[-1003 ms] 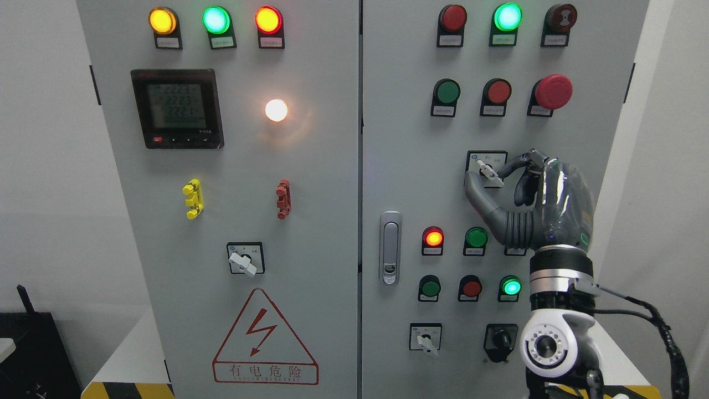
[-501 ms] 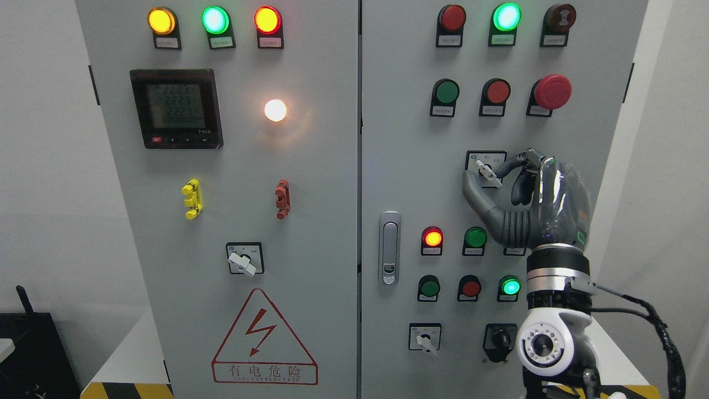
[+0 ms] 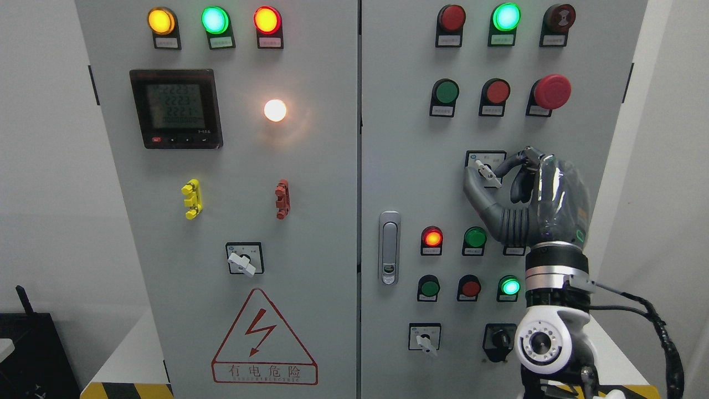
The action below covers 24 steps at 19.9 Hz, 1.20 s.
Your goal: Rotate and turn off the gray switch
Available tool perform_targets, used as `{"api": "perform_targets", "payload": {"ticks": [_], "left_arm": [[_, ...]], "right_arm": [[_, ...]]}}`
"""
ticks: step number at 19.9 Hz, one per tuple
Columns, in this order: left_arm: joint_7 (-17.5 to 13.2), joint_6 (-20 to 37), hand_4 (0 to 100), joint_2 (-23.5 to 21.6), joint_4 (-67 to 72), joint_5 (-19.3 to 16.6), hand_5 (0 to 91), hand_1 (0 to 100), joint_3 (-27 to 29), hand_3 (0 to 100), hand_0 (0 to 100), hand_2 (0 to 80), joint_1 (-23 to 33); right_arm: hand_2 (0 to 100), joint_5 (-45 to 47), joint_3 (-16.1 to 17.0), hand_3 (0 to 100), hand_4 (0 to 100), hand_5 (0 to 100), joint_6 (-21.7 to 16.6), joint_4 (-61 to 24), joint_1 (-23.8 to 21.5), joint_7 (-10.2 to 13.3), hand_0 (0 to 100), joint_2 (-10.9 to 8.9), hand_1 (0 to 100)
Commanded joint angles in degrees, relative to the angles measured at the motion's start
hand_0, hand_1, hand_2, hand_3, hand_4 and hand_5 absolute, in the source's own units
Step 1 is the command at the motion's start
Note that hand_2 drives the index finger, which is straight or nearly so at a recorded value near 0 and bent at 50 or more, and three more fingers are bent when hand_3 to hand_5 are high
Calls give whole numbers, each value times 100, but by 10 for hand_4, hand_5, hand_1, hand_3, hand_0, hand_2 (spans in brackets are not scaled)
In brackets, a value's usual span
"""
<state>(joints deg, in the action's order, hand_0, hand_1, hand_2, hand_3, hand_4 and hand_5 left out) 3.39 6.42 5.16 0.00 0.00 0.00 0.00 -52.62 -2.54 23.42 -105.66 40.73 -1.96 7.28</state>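
I read three rows of "222x" digits on the meter [image 3: 176,108] and the characters 有电危险 under the warning triangle [image 3: 264,338]; button labels are too small to read. My right hand [image 3: 518,194] is clamped on the switch [image 3: 488,172], thumb at 7 o'clock of the lever and forefinger at 3 o'clock. The switch sits mid-height on the right door [image 3: 399,166], its lever tilted toward 10 o'clock. The red mushroom button [image 3: 551,91] lies at 1 o'clock from the hand; the lit red lamp [image 3: 432,238] and green button [image 3: 476,237] at 7 o'clock. The palm hides the plate beside them. Bare door lies at 9 o'clock, up to the latch [image 3: 390,247].
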Motion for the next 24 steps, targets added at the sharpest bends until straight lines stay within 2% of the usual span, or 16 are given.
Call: {"api": "perform_targets", "payload": {"ticks": [1, 24], "left_arm": [[-5, -1, 0, -6, -141, 114, 0, 389, 44, 0, 120, 0, -53], [-5, -1, 0, 3, -141, 114, 0, 389, 44, 0, 120, 0, -53]], "right_arm": [[620, -3, -27, 1000, 1000, 1000, 5, 19, 5, -6, 165, 2, 494], [640, -117, -27, 1000, 1000, 1000, 163, 89, 41, -6, 180, 2, 499]]}}
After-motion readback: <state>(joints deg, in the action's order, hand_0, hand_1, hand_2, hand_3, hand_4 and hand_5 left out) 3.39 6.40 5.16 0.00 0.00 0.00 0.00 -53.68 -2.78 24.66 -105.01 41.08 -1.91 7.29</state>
